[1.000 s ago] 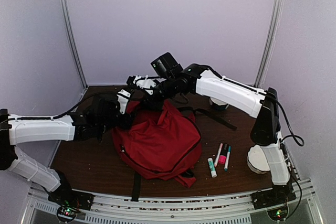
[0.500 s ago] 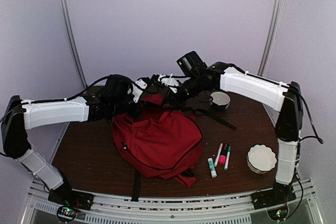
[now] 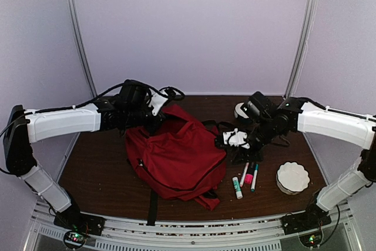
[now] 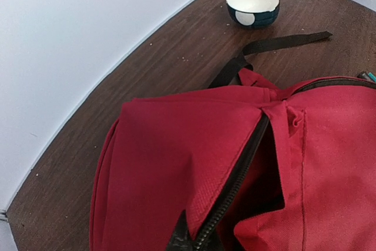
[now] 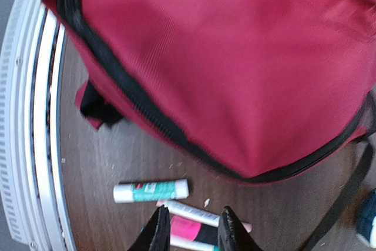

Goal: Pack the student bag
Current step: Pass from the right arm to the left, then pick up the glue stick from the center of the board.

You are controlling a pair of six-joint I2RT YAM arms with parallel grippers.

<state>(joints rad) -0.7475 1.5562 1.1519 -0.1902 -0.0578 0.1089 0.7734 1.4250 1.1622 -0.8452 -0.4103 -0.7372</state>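
Nearest, off the near edge of the student bag: a black strap trailing toward the rim of the dark wooden table. Just right of the bag's near right corner, side by side and close to the red fabric: a glue stick, a white marker, a pink marker and a teal pen. Further right, well apart from the bag: a white fluted bowl.

Above those markers, just beside the bag's right flank: the right gripper, jaws parted, nothing pinched. Seen through the gap from the wrist view: the white and pink markers. Just beyond the fingertips: the bag's zipped edge, not touched.

Bag itself lying across the middle of the table, red shell up, far end drawn into a peak. At that far left corner of the bag: the left gripper, jaws clenched on the bag's fabric beside the open zip. Fingers themselves barely in the wrist view, with red flap and black zip teeth running straight down to them.

Beyond the bag's far right edge: a second black strap lying flat on the wood. Past it, well apart from the bag: a dark bowl with a white inside.
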